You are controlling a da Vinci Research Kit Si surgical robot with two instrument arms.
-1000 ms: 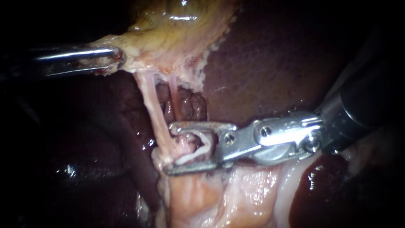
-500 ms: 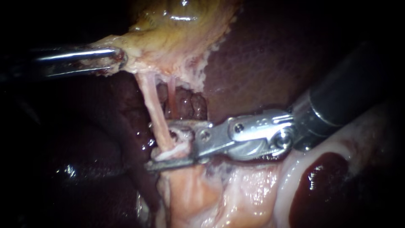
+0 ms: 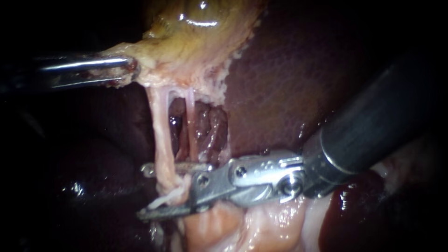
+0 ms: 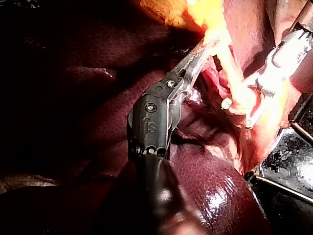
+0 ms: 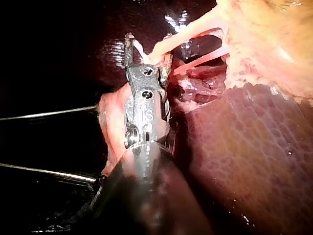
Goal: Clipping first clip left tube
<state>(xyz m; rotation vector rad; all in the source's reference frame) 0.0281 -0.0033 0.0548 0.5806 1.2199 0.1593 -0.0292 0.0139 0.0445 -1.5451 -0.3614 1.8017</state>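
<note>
— Where is our right instrument [image 3: 144, 191]?
— Its jaws stand apart, with the left tube [image 3: 161, 135] between them. A white clip [image 3: 159, 202] shows by the near jaw. We think it is not squeezed yet.
— And past that?
— Our left instrument [image 3: 130, 69] is clamped on the gallbladder [image 3: 186, 42], so the tube looks tight.

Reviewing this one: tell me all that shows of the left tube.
The left tube is a pale pink, wet, soft-looking strand, thicker than the right tube beside it. It runs taut and nearly upright from the yellowish gallbladder's frayed edge, gripped by the left instrument's end effector, down to pale tissue. Near its lower end it passes between the open jaws of the right instrument's end effector, where a white clip lies against it.
</note>
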